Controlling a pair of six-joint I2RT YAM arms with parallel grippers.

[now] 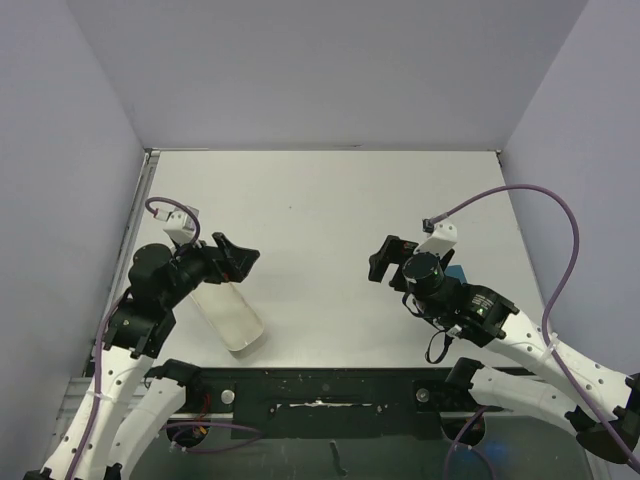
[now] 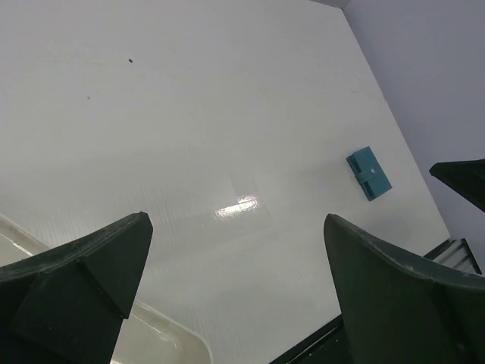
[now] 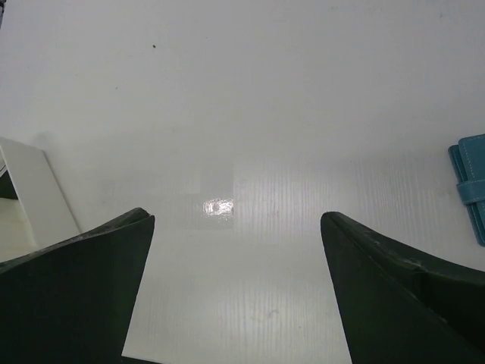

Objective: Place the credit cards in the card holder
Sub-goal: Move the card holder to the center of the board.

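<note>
White table (image 1: pixel 320 200) fills the enclosure floor, glossy, with a lamp reflection showing in both wrist views. At the near edge a black mounting rail (image 1: pixel 320 400) carries the two arm bases. Just beyond it on the left a long white oblong tray (image 1: pixel 245 335) lies flat on the surface, angled away toward the left. Its far end passes under the left arm, and its contents cannot be made out. The left gripper (image 1: pixel 238 262) is held over the table just past that end of the tray, jaws spread wide with nothing between them. Its wrist view shows only bare table between the two dark fingers (image 2: pixel 83 280) and the tray rim at the lower left corner. The right gripper (image 1: pixel 378 260) sits at about the same depth on the right side, pointing toward the table's centre and facing the left one. Its jaws are likewise fully apart and hold nothing. The card holder (image 2: pixel 369 173) lies flat on the table at the right, closed, with its strap tab across it. From overhead only a teal sliver shows behind the right wrist. The right wrist view has it at the frame's right edge, outside the fingers, and neither gripper touches it. A purple cable (image 1: pixel 560 215) loops from the right wrist toward the right wall. Farther off the surface is plain white, ending at pale lavender-grey walls (image 1: pixel 320 60).
</note>
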